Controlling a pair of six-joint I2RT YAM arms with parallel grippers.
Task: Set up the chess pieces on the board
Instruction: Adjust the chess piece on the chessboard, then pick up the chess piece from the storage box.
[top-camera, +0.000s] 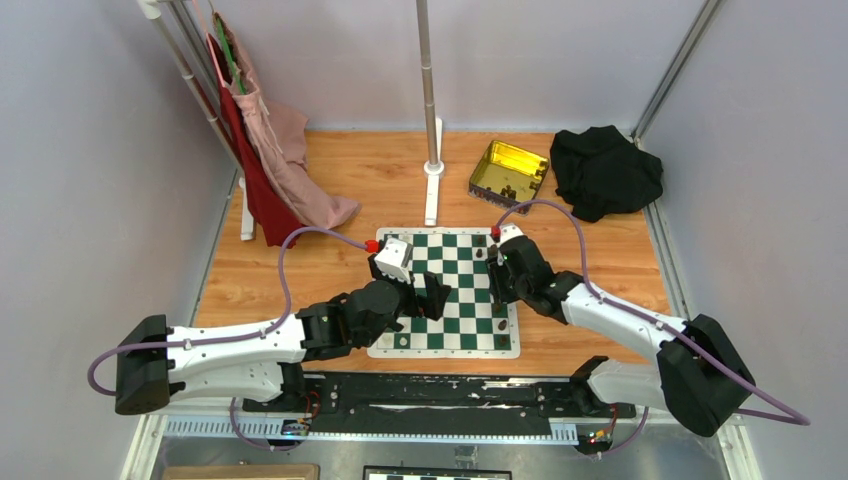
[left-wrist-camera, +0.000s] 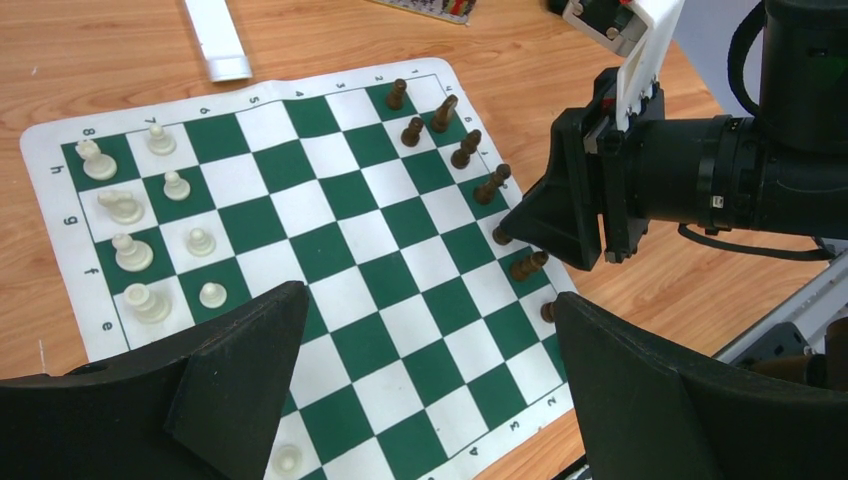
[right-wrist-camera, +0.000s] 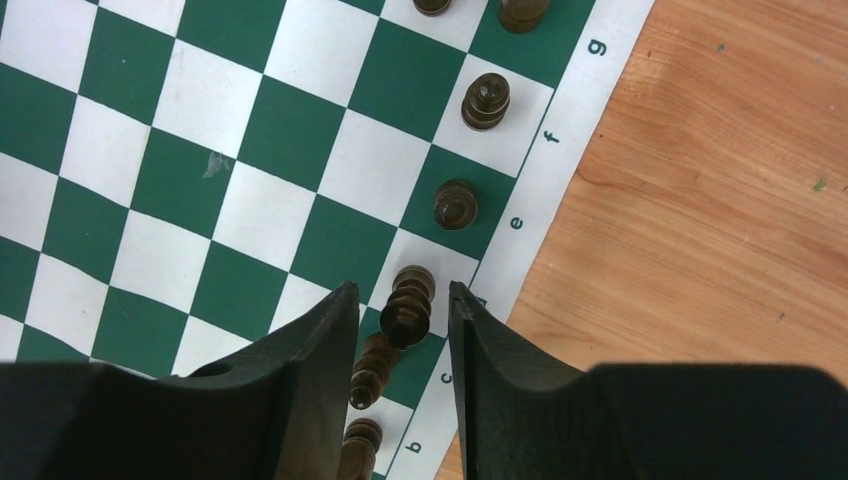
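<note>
The wooden table (top-camera: 300, 290) carries the board (top-camera: 455, 300) at its middle, just beyond the arm bases. A gold tin (top-camera: 508, 172) sits at the far right, just beyond the board's corner; I cannot make out what is in it.

My left claw (left-wrist-camera: 430, 310) hangs over the board with its fingers spread wide and nothing between them. My right claw (right-wrist-camera: 403, 292) straddles one dark piece (right-wrist-camera: 410, 310) standing on the right edge row, fingers apart, a sliver of gap on each side.

The dark chess pieces (left-wrist-camera: 466, 148) line most of that right edge row, with only a couple in the row inside it. Cream pieces (left-wrist-camera: 130, 252) fill part of the left two rows. I judge the setup roughly half done.
</note>
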